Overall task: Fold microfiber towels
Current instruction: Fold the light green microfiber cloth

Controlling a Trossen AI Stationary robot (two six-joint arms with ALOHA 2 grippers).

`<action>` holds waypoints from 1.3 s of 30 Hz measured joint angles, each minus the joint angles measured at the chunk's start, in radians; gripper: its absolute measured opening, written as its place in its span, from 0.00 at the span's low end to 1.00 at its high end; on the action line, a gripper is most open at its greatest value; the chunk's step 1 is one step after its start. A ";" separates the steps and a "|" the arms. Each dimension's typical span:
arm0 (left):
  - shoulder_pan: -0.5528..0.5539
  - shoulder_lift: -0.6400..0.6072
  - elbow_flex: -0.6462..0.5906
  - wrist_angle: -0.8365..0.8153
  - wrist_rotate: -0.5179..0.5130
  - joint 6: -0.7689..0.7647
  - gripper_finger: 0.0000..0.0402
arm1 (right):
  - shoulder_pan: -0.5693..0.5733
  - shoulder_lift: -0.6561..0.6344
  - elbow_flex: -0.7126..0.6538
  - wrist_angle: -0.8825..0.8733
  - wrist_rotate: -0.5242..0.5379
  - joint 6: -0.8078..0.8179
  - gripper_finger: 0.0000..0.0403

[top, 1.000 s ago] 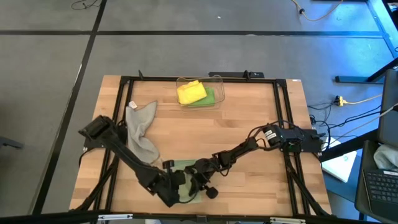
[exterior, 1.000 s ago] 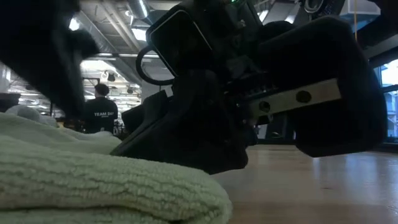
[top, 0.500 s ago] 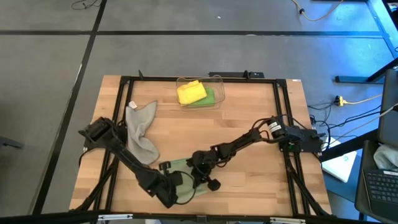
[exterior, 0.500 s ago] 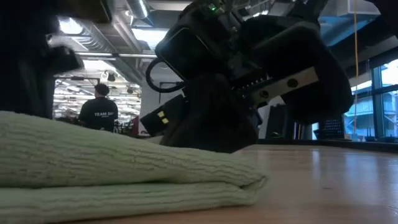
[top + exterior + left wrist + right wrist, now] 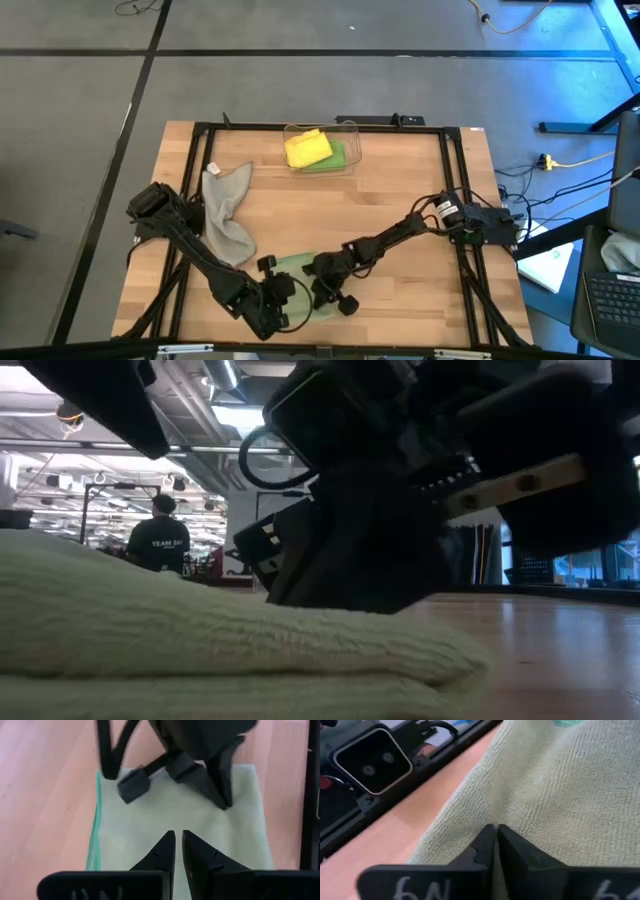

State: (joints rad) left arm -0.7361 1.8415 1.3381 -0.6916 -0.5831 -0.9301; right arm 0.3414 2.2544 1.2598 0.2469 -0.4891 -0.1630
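both hands [image 5: 178, 845] [image 5: 495, 837], fingers pressed together, rest atop the folded sage towel [image 5: 300, 270].

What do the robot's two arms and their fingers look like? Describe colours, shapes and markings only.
Both arms are dark, slim, jointed links with cables along them. The left gripper has black wedge-shaped fingers that taper to points. The right gripper looks the same, with white handwritten marks on the bar below its fingers.
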 joint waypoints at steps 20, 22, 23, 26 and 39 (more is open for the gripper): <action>-0.098 0.010 0.001 0.036 0.075 0.280 0.07 | 0.066 -0.207 -0.003 -0.020 0.294 -0.227 0.51; -0.110 0.039 0.001 0.032 0.122 0.310 0.07 | 0.071 -0.253 -0.003 -0.089 0.302 -0.253 0.51; -0.115 0.059 0.001 0.038 0.136 0.326 0.07 | 0.076 -0.277 -0.003 -0.143 0.301 -0.272 0.51; -0.117 0.119 0.002 0.052 0.142 0.376 0.07 | 0.100 -0.303 0.000 -0.300 0.341 -0.349 0.51; -0.125 0.169 0.221 -0.402 0.036 0.449 0.07 | 0.215 -0.309 -0.002 -0.666 0.714 -0.397 0.51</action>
State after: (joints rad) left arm -0.8614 2.0102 1.5589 -1.0938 -0.5473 -0.4811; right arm 0.5560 1.9450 1.2579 -0.4194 0.2254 -0.5599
